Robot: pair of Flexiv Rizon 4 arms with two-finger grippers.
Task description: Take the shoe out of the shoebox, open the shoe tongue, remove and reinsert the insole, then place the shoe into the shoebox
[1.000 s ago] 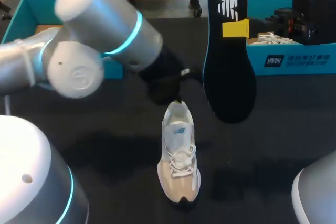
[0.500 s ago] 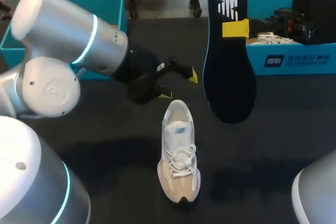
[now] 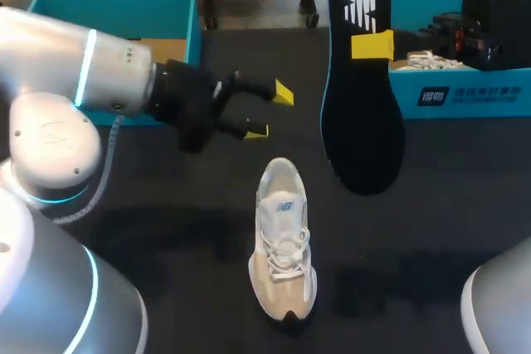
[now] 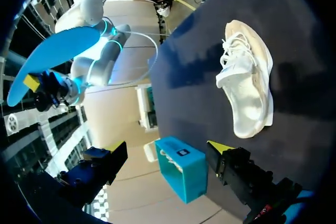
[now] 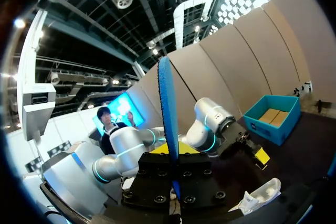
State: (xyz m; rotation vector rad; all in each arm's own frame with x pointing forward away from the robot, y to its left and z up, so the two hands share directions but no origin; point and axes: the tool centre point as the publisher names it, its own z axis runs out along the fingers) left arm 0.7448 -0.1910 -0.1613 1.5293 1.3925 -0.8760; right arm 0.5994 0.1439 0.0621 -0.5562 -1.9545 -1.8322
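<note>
left claw [image 3: 270, 112]: drawn back from the heel of the shoe [image 3: 284, 242], fingers wide, empty
right claw [image 3: 372, 45]: appears clamped on the insole [image 3: 362, 113], held aloft; its far finger is hidden
shoe: upright on the table [image 3: 166, 205], apart from the shoebox [image 3: 465, 93]
progress: shoe out, insole removed; reinserting and boxing remain

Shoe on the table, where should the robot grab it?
Probably the heel rim, coming down from above with the open left tool. The shoe stands on its sole, opening facing up, heel end nearest that tool, so one finger could slip inside.
</note>
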